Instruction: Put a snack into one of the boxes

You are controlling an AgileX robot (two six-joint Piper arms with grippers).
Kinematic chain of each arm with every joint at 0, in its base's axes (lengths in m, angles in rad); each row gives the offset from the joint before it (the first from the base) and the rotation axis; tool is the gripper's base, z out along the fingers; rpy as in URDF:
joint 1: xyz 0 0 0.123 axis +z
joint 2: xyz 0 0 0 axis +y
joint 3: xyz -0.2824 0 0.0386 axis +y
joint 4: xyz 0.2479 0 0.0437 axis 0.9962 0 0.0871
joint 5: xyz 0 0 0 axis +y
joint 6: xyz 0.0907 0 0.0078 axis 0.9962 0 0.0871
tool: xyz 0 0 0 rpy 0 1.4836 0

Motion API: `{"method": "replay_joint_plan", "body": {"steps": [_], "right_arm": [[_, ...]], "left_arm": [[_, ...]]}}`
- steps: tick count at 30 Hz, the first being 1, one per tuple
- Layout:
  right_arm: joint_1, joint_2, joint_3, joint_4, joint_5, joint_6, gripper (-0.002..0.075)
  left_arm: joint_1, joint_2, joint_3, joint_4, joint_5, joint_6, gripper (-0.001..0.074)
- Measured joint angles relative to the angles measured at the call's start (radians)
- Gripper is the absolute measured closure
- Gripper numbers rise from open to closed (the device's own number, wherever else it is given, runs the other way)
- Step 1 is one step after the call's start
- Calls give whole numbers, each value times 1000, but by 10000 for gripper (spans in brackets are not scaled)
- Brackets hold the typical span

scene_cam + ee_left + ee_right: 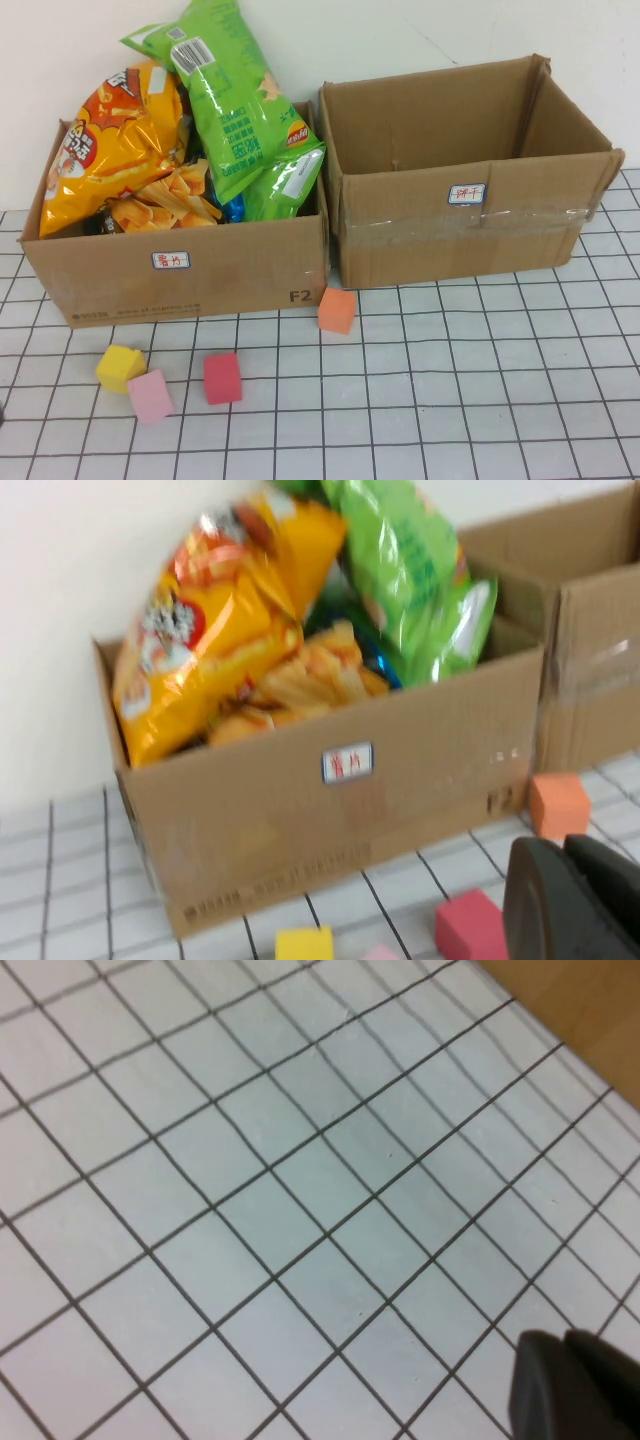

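both box labels (171, 260) too small to read, left gripper (575, 900) & right gripper (575, 1385) cut off by frame edges.

Matt brown cardboard forms both boxes (190, 270), the right box (470, 240) banded with shiny clear tape. Snack bags (240, 100) are glossy, crinkled plastic film. Coloured cubes (222, 377) look matt, foamy.
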Motion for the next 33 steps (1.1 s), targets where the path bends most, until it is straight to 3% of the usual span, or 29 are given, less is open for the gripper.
{"method": "replay_joint_plan", "body": {"steps": [9,33], "right_arm": [[0,-123,0,1,86,27,727],[0,-123,1,1,88,30,727]], "left_arm": [[0,-132,77,-4,-125,6,736],[24,-186,135,-2,-81,6,736]]}}
